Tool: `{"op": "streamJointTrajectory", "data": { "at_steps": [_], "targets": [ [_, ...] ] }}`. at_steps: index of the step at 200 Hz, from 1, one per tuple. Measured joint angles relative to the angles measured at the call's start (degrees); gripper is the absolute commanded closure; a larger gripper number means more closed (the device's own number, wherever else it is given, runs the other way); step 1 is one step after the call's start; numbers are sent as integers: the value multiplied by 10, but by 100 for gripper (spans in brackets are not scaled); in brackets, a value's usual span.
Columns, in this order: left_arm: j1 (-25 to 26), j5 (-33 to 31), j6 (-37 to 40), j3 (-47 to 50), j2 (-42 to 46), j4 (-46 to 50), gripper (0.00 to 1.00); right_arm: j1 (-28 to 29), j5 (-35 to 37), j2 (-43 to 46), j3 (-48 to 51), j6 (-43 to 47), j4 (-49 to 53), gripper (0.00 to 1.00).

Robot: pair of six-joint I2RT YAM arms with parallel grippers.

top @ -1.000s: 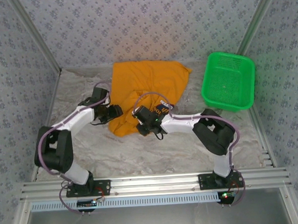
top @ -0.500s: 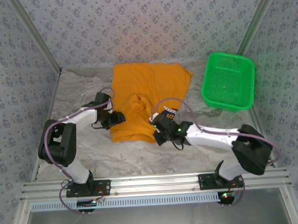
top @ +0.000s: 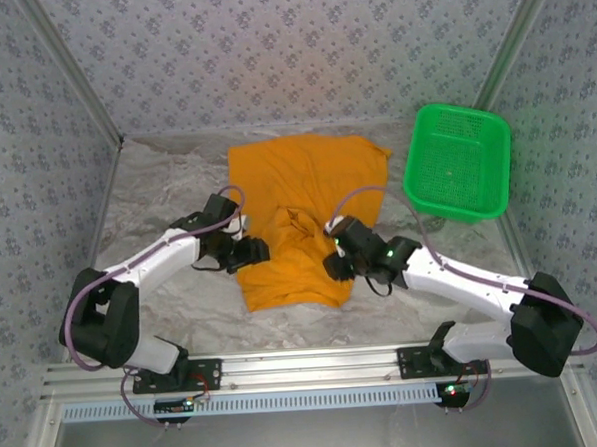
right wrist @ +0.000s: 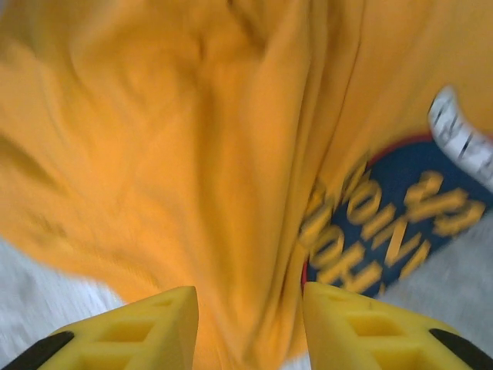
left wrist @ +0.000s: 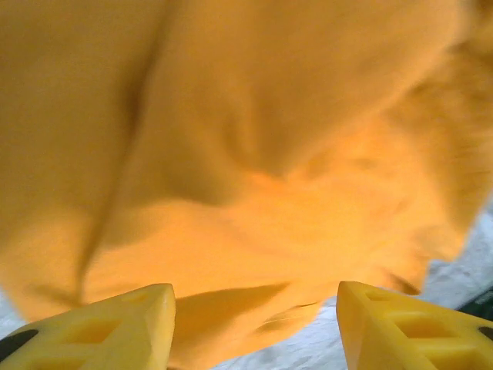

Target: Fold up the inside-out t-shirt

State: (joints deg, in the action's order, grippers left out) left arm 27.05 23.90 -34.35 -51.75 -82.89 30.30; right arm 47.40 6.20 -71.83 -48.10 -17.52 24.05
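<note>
A: Jaws status?
B: Left jaws apart, fingers (left wrist: 100,331) spread wide, nothing pinched, at the left edge of the orange-yellow t-shirt (top: 301,183). Right jaws apart too, fingers (right wrist: 131,331) over the shirt's right edge, cloth visible in the gap but not clamped.
A: Shirt location?
B: Centre of the counter (top: 147,201), rumpled, reaching toward the far edge. Blue print (right wrist: 385,231) showing. Green mesh basket (top: 457,162) in the far right corner.
</note>
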Motion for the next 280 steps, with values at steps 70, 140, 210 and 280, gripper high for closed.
{"op": "streamJointTrajectory", "data": {
  "at_steps": [70, 140, 210, 280],
  "targets": [
    [6, -29, -10, -174, -157, -86, 61, -62, 9, -248, -168, 12, -121, 80],
    [6, -36, 16, -22, -85, -103, 100, -103, -5, -192, -104, 7, -91, 92],
    [9, 34, 21, 76, -29, -89, 54, -108, -22, -141, -21, 27, -3, 57],
    [32, -11, 46, -49, -49, -77, 48, -42, -94, -184, -152, 39, -60, 55]
  ]
}}
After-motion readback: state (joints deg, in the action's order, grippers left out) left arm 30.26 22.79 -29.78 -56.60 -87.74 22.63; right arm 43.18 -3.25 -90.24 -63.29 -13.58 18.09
